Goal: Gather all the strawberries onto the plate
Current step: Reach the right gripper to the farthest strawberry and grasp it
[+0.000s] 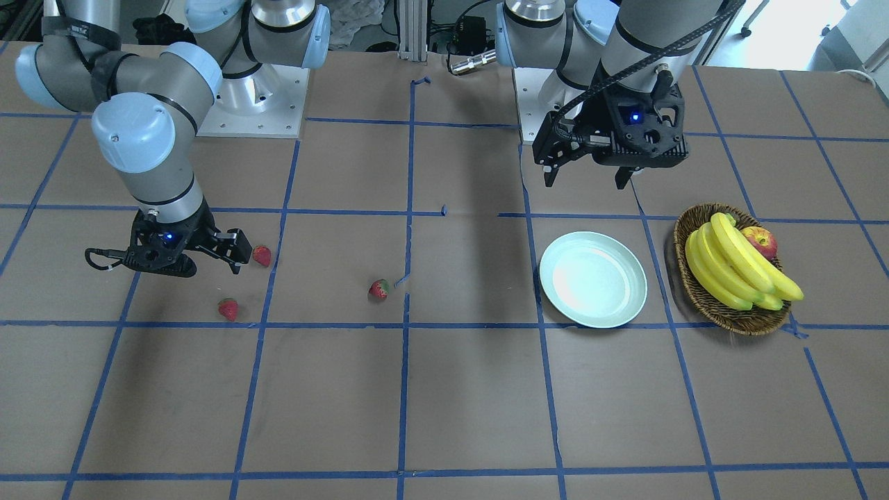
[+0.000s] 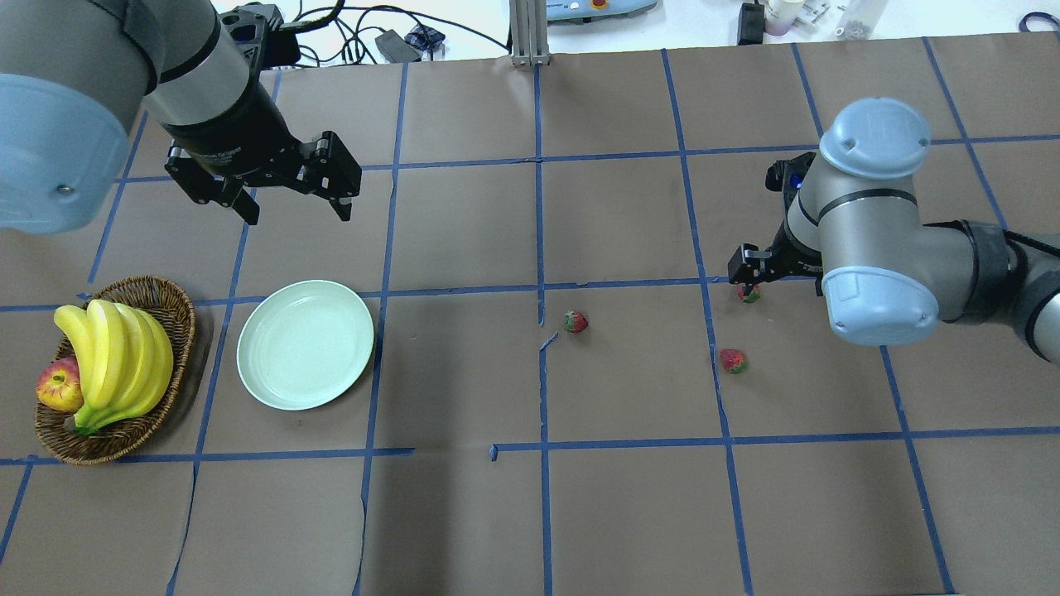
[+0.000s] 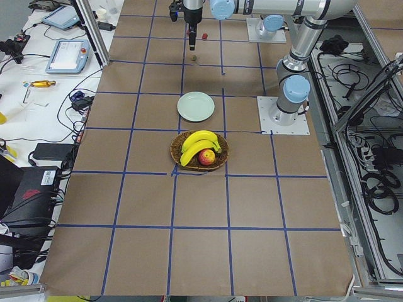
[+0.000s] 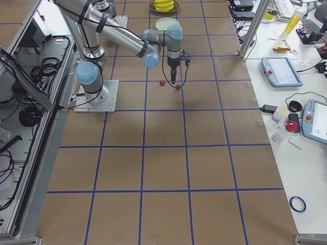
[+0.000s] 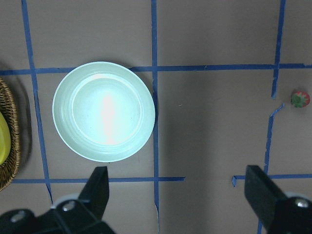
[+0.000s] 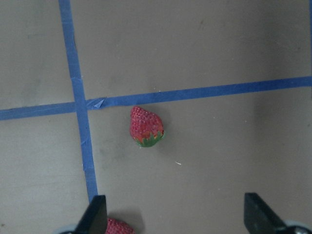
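Three strawberries lie on the brown table: one beside my right gripper, one nearer the robot, and one near the table's middle. The pale green plate is empty. My right gripper is open and empty and hovers over the first berry, which lies mid-frame in the right wrist view. My left gripper is open and empty, above the table behind the plate.
A wicker basket with bananas and an apple stands beside the plate, on the side away from the berries. Blue tape lines cross the table.
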### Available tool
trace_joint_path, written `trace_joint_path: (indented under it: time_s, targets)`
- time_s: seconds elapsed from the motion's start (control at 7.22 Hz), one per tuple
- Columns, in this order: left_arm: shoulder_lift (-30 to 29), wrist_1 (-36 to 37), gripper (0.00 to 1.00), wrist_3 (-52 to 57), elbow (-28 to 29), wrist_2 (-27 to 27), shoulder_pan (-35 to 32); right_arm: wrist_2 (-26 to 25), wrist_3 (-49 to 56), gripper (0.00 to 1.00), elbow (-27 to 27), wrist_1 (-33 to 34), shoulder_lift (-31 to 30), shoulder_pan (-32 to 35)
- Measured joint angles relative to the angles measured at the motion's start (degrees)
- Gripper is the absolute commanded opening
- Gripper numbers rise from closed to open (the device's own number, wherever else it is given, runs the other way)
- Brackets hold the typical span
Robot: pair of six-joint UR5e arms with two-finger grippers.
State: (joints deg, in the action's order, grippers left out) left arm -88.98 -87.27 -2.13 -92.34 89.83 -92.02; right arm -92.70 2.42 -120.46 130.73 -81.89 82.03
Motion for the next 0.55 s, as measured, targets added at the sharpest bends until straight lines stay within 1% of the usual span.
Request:
trace_joint_path:
  time_s: [0.28,0.55]
  targets:
    - [-0.1,0.0,1.0,0.0,-0.1,0.0,0.0,4.0,1.8,1.0,-0.8,3.8,3.9,-0.9]
    - [-0.2,0.0,1.0,0.0,-0.1,0.0,0.0,4.9,4.0,0.99,-0.1,8.0,7.7,-1.0]
